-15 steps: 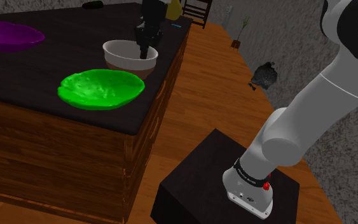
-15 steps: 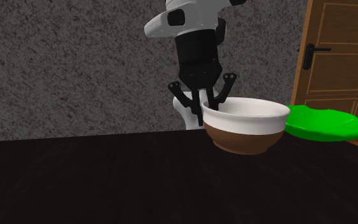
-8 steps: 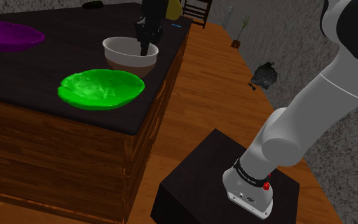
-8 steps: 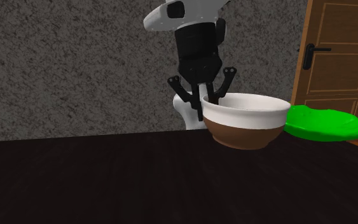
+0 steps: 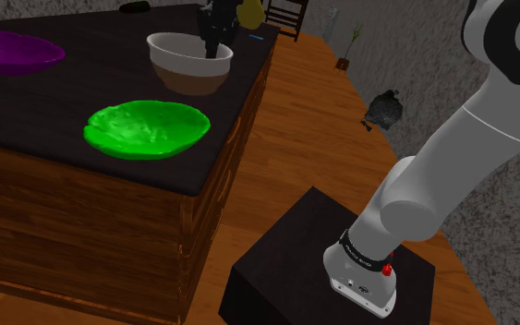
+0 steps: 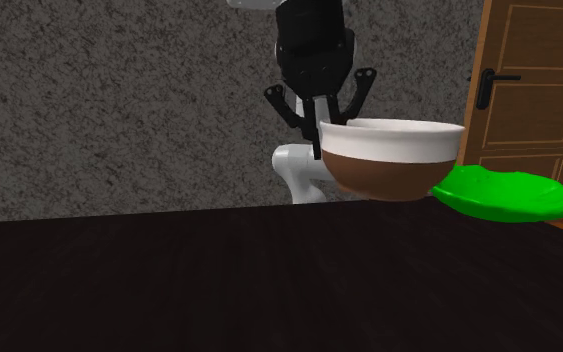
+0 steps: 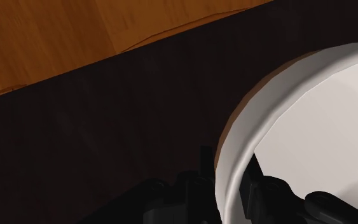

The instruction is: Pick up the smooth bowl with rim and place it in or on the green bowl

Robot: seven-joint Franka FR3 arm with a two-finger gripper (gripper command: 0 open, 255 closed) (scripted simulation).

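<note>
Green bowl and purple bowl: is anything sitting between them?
No. In the shoulder view, just bare dark tabletop lies between the green bowl and the purple bowl.

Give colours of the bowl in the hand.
The bowl is white above, brown below; second exterior view shows it best.

A room in a home, kitchen-like — a wooden cabinet [image 5: 91,212] with a dark top carries a green bowl [image 5: 147,127] and stands on a warm plank floor [image 5: 295,129]. Beyond its far end are a chair [image 5: 285,13] and a potted plant [image 5: 344,63] by a rough grey wall [image 6: 119,100] — and off the opposite end, a panelled door [image 6: 529,90] with a lever handle.
</note>
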